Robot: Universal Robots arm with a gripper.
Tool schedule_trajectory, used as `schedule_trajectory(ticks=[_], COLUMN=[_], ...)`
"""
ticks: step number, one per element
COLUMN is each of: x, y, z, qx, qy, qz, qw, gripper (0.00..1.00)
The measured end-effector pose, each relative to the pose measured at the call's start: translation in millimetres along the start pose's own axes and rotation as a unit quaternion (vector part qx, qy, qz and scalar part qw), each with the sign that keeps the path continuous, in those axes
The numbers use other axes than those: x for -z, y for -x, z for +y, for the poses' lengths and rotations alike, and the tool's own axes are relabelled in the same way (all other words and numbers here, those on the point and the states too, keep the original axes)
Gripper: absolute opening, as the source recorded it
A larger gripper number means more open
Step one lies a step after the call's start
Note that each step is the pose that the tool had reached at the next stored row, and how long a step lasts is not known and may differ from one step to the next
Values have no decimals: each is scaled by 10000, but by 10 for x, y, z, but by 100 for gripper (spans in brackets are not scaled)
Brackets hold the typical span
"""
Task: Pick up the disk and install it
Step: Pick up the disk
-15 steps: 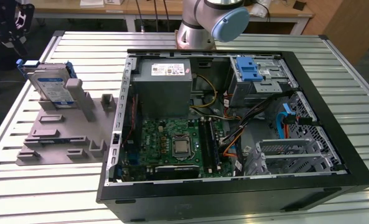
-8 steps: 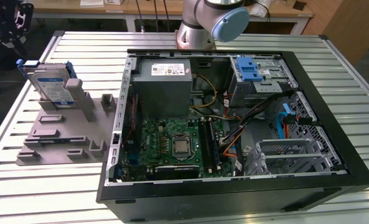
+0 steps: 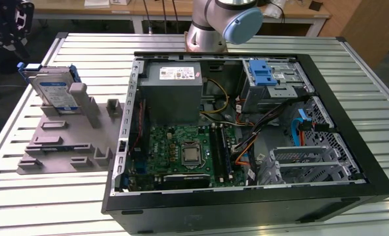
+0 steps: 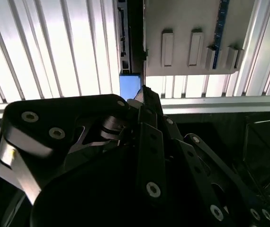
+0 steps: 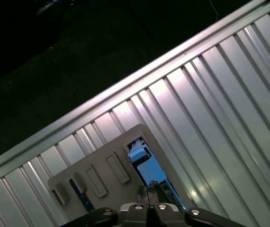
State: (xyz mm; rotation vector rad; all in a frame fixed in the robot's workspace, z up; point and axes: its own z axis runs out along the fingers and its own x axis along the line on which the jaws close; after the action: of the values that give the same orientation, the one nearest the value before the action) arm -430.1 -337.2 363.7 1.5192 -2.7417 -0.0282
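Disk (image 3: 52, 90) in blue carrier stands upright in a grey rack (image 3: 56, 152), at ten o'clock from the open computer case (image 3: 247, 206). Gripper (image 5: 149, 190) hovers above it, fingers closed on nothing; lowering like this could topple it

Exterior view: even overhead light, soft shadows inside the computer case (image 3: 247, 209). In the second wrist view the slatted metal table (image 4: 54, 56) (image 5: 229, 94) glares white, blown out; my gripper (image 4: 144, 92) reads dark, near silhouette.
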Motion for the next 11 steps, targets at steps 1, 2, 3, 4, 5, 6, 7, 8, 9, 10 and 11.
schedule_trajectory(ticks=[1, 2, 3, 4, 5, 6, 7, 8, 9, 10, 11], x=[0, 0, 0, -1, -2, -2, -2, -3, -3, -3, -3], y=[0, 0, 0, 0, 0, 0, 0, 0, 0, 0, 0], z=[0, 0, 0, 0, 0, 0, 0, 0, 0, 0, 0], qx=[61, 123, 187, 250, 314, 373, 420, 465, 504, 544, 586], qy=[-1, -2, -3, -5, -6, -7, -8, -11, -13, -14, -16], qz=[0, 1, 1, 1, 1, 2, 2, 1, 0, 0, 0], qw=[10000, 9999, 9998, 9997, 9995, 9993, 9991, 9989, 9987, 9985, 9983], gripper=[11, 11, 11, 11, 11, 11, 11, 11, 11, 11, 11])
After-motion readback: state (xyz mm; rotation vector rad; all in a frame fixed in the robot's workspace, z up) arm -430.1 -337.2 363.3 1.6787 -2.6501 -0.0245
